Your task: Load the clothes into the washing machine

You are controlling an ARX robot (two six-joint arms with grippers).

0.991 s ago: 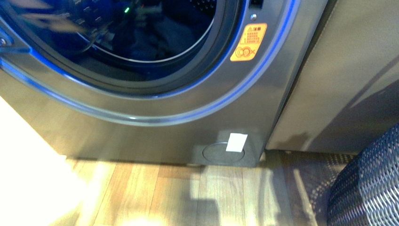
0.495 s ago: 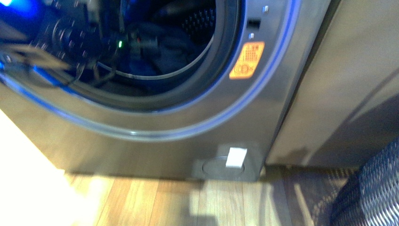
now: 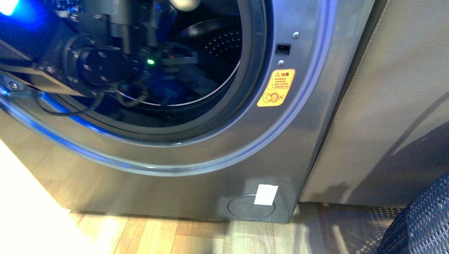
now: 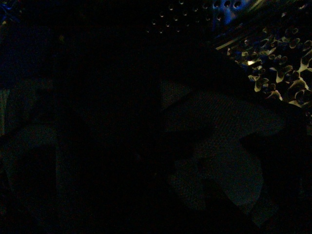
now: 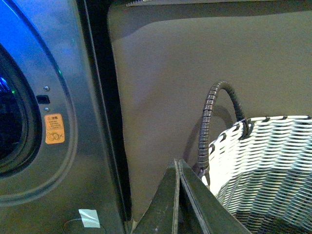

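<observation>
Right wrist view shows the right gripper (image 5: pixel 178 168) clenched, empty, beside a woven basket (image 5: pixel 273 161). Left arm (image 3: pixel 100 58) reaches into the washing machine (image 3: pixel 212 153); its grip state is unclear. Clothes (image 3: pixel 174 87) lie in the drum.

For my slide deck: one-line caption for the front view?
Left arm reaching through the silver-grey washing machine's round porthole, dark blue clothes inside.
</observation>
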